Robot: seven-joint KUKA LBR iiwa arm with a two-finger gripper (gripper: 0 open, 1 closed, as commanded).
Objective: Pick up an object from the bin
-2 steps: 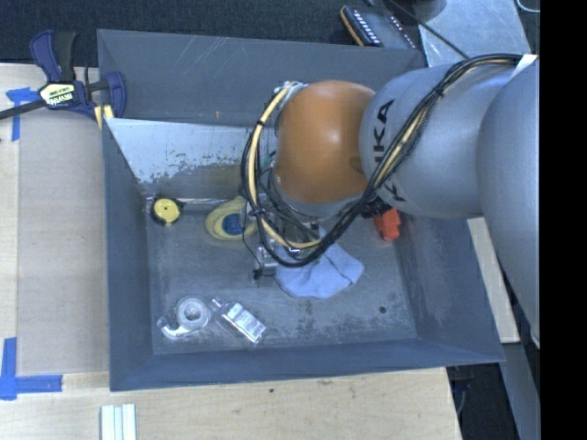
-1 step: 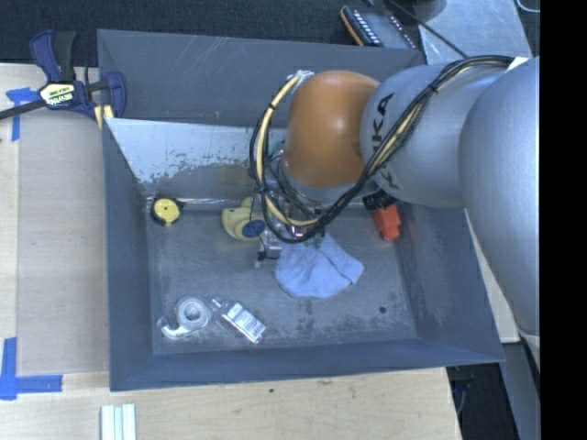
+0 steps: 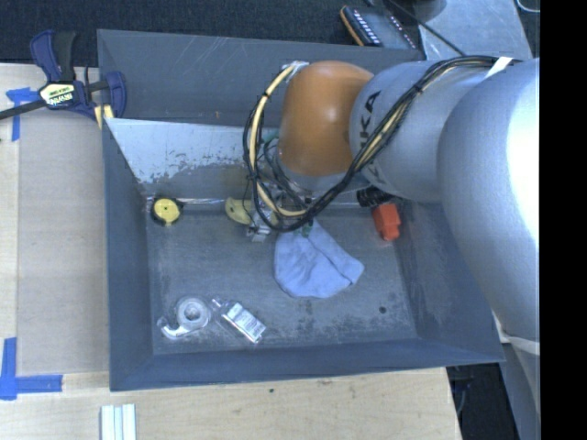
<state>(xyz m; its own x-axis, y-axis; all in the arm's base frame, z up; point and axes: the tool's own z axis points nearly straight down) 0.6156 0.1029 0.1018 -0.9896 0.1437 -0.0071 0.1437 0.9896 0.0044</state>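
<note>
Gripper (image 3: pixel 262 220): low over the back of the bin floor, near the middle, largely hidden under the arm's orange wrist cover and looped cables; whether it is open or closed cannot be told, and nothing can be seen held in it.

Container: grey metal bin (image 3: pixel 128 273) with sloping walls and a scuffed, speckled floor. Contents:
- small pale yellow lump (image 3: pixel 238 210), at the back wall, just beside the gripper on its left; nearest item.
- crumpled light blue cloth (image 3: pixel 315 266), mid-floor, just in front of the gripper.
- orange-red block (image 3: pixel 387 221), back right, near the arm.
- round yellow disc with dark centre (image 3: pixel 166 211), back left, well apart from the gripper.
- clear plastic ring-shaped piece (image 3: pixel 188 317) and small clear bottle with a white label, side by side at front left.

Surroundings: dark surface (image 3: pixel 183 3) beyond the far rim.
</note>
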